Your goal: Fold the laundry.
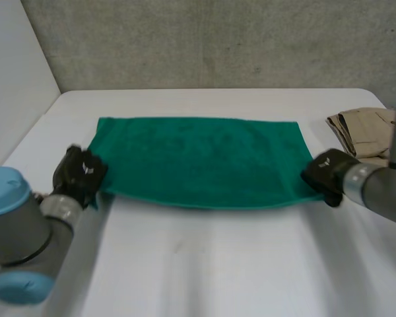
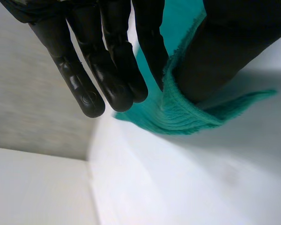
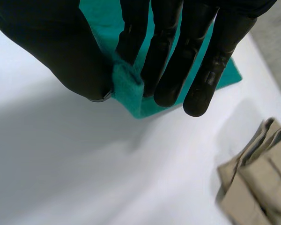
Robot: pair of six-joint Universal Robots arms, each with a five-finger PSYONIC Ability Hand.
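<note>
A green towel point(image 1: 201, 158) lies spread across the middle of the white table point(image 1: 204, 264), its near edge lifted a little. My left hand point(image 1: 79, 173) holds the towel's near left corner point(image 2: 178, 115), pinched between thumb and straight fingers point(image 2: 114, 70). At the near right corner my right hand point(image 1: 327, 173) grips the green towel point(image 3: 129, 86) the same way, thumb against fingers point(image 3: 171, 61). Both hands are at the towel's front edge, one at each end.
A folded beige garment point(image 1: 366, 131) lies at the table's far right, close to my right arm; it is also in the right wrist view as beige garment point(image 3: 255, 187). A grey wall stands behind the table, and a white wall on the left.
</note>
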